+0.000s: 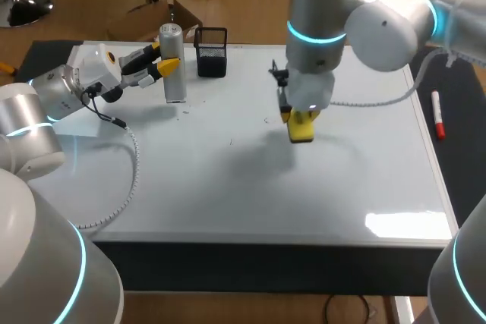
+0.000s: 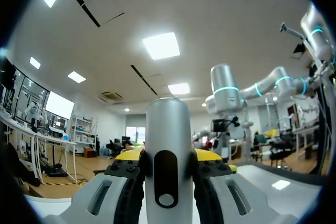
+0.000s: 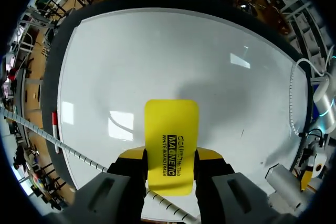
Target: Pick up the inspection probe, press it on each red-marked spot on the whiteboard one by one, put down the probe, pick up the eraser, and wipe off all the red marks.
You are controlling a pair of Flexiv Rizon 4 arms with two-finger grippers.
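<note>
**Both arms carry a tool**

Near the far left corner of the glossy whiteboard (image 1: pixel 228 187), the left gripper (image 1: pixel 156 63) clamps the silver cylindrical inspection probe (image 1: pixel 173 70) from both sides and holds it upright. Just right of it, at the far edge, stands a black mesh basket (image 1: pixel 211 54). Around the board's middle, the right gripper (image 1: pixel 301 122) grasps the yellow block eraser (image 1: pixel 302 131), low over the surface. A red marker pen (image 1: pixel 437 114) lies on the table beyond the whiteboard's right edge.
</note>
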